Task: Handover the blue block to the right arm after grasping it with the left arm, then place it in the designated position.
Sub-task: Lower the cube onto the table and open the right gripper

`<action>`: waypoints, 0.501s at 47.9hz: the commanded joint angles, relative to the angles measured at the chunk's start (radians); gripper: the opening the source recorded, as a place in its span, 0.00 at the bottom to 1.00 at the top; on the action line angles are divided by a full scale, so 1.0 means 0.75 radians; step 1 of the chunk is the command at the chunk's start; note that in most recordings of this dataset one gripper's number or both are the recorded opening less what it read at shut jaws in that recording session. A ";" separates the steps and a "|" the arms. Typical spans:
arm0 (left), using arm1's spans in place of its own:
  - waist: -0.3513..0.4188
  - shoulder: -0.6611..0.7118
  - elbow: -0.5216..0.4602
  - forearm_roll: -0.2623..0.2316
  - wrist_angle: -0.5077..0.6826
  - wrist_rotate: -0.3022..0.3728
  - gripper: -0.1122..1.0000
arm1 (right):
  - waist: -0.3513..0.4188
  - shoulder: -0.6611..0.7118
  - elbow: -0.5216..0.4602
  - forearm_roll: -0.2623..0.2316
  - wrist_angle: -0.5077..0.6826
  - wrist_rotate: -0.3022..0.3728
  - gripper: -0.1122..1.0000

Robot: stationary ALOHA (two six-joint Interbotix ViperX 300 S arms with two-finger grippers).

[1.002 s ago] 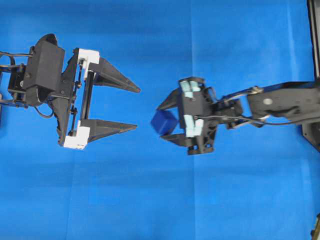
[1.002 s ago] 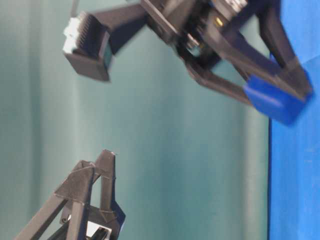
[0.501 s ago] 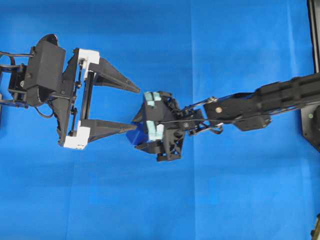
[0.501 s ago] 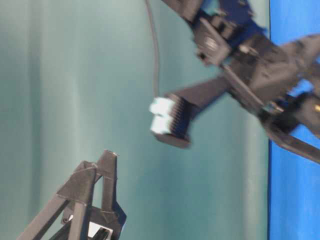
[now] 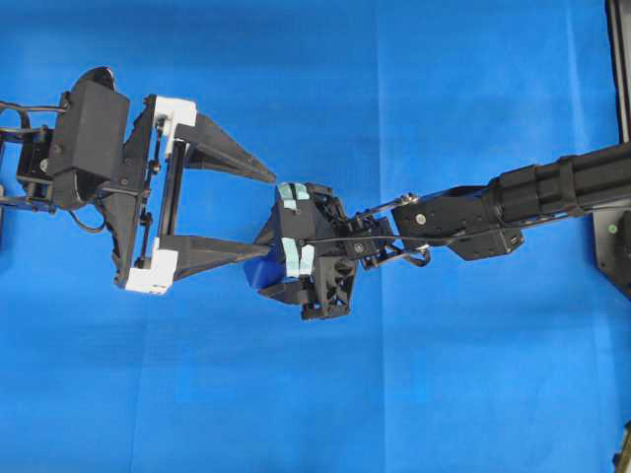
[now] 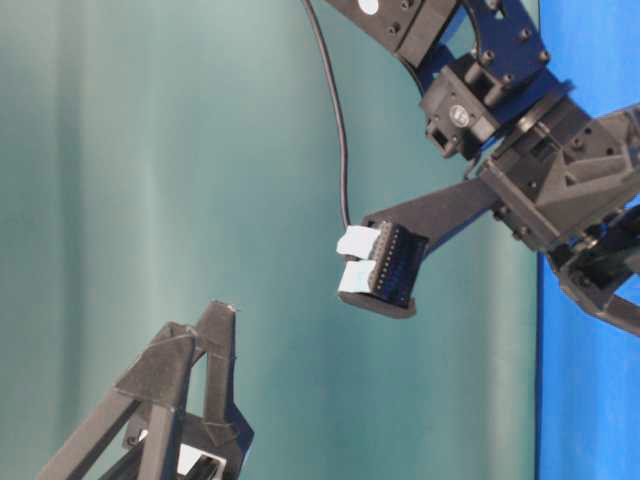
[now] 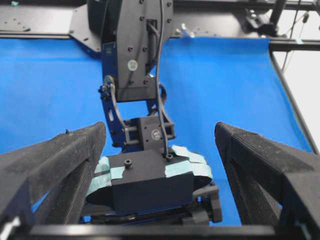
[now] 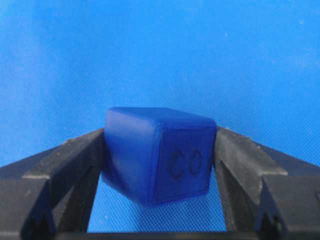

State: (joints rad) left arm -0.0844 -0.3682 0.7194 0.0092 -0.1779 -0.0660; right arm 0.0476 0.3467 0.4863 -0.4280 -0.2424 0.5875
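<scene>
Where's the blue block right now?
The blue block is clamped between the right gripper's fingers, shown best by the right wrist view; overhead, it's near center, beside the open left gripper's lower fingertip.

Left arm (image 5: pixel 79 148) comes in level from the left, its gripper (image 5: pixel 268 214) spread wide, the white-based fingers (image 5: pixel 222 148) pointing right. Right arm (image 5: pixel 552 192) stretches in from the right, wrist rolled so the mint patches face up. Its gripper (image 5: pixel 268 264) sits right between the left fingers' tips, black fingers (image 8: pixel 65 165) clamped on the blue block (image 8: pixel 157 155).
</scene>
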 commanded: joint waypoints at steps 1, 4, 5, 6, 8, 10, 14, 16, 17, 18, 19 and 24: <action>0.004 -0.022 -0.031 0.002 -0.006 0.002 0.94 | 0.002 -0.020 -0.004 0.004 -0.004 -0.002 0.56; 0.004 -0.025 -0.031 0.000 -0.006 0.002 0.94 | 0.000 -0.022 0.000 0.006 -0.004 -0.002 0.56; 0.004 -0.025 -0.031 0.002 -0.006 0.002 0.94 | 0.000 -0.022 0.002 0.004 -0.006 -0.002 0.56; 0.004 -0.022 -0.031 0.000 -0.006 0.002 0.94 | 0.002 -0.027 0.004 0.004 -0.008 -0.002 0.56; 0.004 -0.022 -0.031 0.000 -0.006 0.002 0.94 | 0.002 -0.029 0.010 0.004 -0.008 -0.002 0.57; 0.004 -0.022 -0.031 0.000 -0.006 0.002 0.94 | 0.000 -0.031 0.016 0.006 -0.008 -0.002 0.56; 0.004 -0.022 -0.031 0.000 -0.006 0.002 0.94 | 0.002 -0.035 0.025 0.006 -0.008 -0.002 0.56; 0.004 -0.025 -0.031 0.002 -0.006 0.002 0.94 | 0.000 -0.035 0.025 0.006 -0.008 0.000 0.56; 0.004 -0.022 -0.031 0.002 -0.006 0.002 0.94 | 0.000 -0.035 0.025 0.004 -0.008 0.000 0.56; 0.004 -0.022 -0.031 0.002 -0.006 0.002 0.94 | 0.002 -0.035 0.025 0.006 -0.008 0.000 0.56; 0.004 -0.022 -0.031 0.000 -0.006 0.002 0.94 | 0.002 -0.035 0.025 0.006 -0.008 0.000 0.57; 0.006 -0.025 -0.031 0.002 -0.006 0.002 0.94 | 0.002 -0.039 0.022 0.006 -0.008 0.000 0.57</action>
State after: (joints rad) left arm -0.0828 -0.3682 0.7179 0.0092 -0.1779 -0.0660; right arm 0.0460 0.3451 0.5093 -0.4264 -0.2424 0.5890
